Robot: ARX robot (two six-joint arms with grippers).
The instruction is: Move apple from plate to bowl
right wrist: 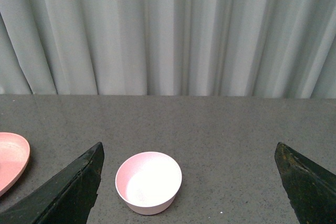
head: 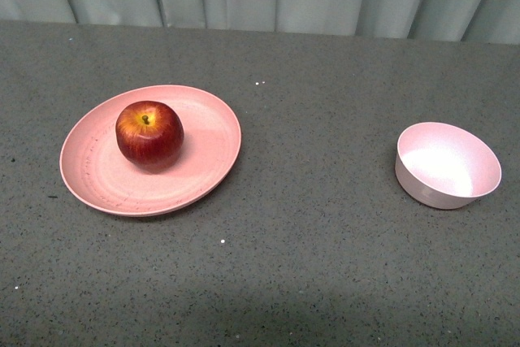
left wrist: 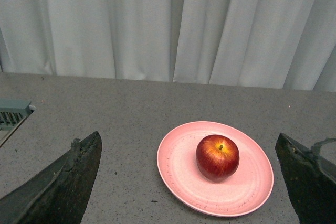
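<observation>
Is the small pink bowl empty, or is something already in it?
Empty. The bowl shows only its bare pale inside in the front and right wrist views, and the apple sits on the plate.

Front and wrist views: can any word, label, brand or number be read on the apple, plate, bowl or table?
None. The apple, plate, bowl and table carry no print. The plate's dark specks are marks, not letters.
</observation>
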